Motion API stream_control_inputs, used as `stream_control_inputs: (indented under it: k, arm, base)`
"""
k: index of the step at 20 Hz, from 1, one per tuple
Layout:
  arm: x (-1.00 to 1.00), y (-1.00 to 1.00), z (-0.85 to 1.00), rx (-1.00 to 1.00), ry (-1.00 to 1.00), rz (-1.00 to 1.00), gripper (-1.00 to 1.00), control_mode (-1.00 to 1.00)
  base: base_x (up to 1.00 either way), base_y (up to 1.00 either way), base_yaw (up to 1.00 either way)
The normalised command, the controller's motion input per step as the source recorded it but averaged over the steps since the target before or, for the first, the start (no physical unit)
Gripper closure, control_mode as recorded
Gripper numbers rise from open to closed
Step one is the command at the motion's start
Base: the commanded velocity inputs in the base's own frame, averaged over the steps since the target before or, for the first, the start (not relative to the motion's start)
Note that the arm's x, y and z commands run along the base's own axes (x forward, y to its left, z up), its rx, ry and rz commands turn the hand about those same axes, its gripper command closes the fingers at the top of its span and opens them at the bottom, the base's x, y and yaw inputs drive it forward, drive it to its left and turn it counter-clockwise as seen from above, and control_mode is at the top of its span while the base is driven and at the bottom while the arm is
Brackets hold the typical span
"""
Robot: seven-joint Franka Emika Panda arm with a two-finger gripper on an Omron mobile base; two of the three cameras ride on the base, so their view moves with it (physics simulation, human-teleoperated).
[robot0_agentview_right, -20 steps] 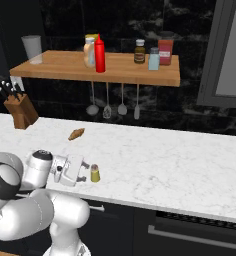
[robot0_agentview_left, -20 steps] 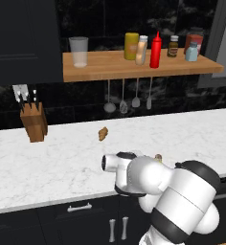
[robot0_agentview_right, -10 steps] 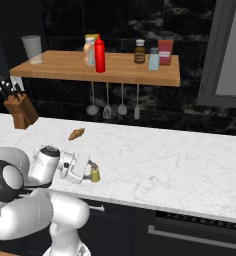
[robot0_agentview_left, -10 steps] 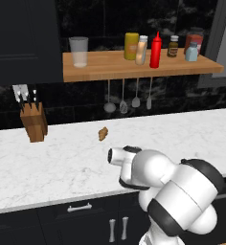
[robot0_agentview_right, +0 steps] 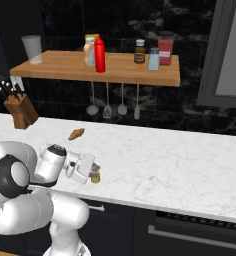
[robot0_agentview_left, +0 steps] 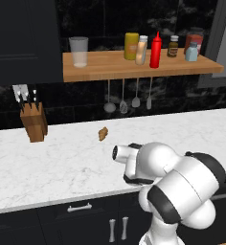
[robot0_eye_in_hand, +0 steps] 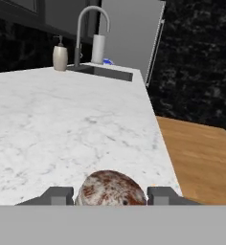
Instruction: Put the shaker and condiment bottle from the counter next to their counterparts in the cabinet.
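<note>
**Gripper at shaker, counter front edge**

Gripper (robot0_agentview_right: 92,172) is sitting low over the white marble counter (robot0_agentview_right: 165,165), near front edge, w/ the shaker (robot0_agentview_right: 95,176) right at its tips. In hand view the shaker cap (robot0_eye_in_hand: 112,190) is showing between the two fingertips (robot0_eye_in_hand: 57,195), one on each side, close to it. Can't tell if fingers are clamped on it or just bracketing: contact not resolvable.

Condiment bottle (robot0_agentview_left: 141,50) is standing upright on the cabinet (robot0_agentview_left: 115,67), just beside the yellow container (robot0_agentview_left: 131,46) and the red squeeze bottle (robot0_agentview_left: 156,50). Pale-blue shaker (robot0_agentview_left: 192,51) is standing further along the shelf, next to the dark-brown bottle (robot0_agentview_left: 173,46).

Knife block (robot0_agentview_left: 33,122) is sitting on counter well apart from arm. Small brown item (robot0_agentview_left: 103,133) is lying between block and gripper.
</note>
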Motion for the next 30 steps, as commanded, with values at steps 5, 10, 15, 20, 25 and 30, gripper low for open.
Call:
stream_control_inputs:
  k: [5, 10, 15, 20, 25, 30]
  arm:
    - [0.03, -0.01, 0.10, 0.00, 0.02, 0.01, 1.00, -1.00]
    - [0.01, -0.03, 0.64, -0.07, -0.09, 0.01, 1.00, -1.00]
    - [0.00, -0.16, 0.53, -0.03, 0.00, 0.06, 1.00, -1.00]
    - [0.00, -0.27, 0.53, -0.01, 0.01, 0.02, 1.00, -1.00]
    - [0.00, -0.36, 0.57, 0.00, 0.05, 0.02, 1.00, -1.00]
    - [0.00, -0.42, 0.65, 0.00, 0.06, 0.03, 1.00, -1.00]
  base:
    - [0.00, 0.00, 0.00]
    - [0.00, 0.00, 0.00]
    - [0.00, 0.00, 0.00]
    - [0.00, 0.00, 0.00]
    - [0.00, 0.00, 0.00]
    - [0.00, 0.00, 0.00]
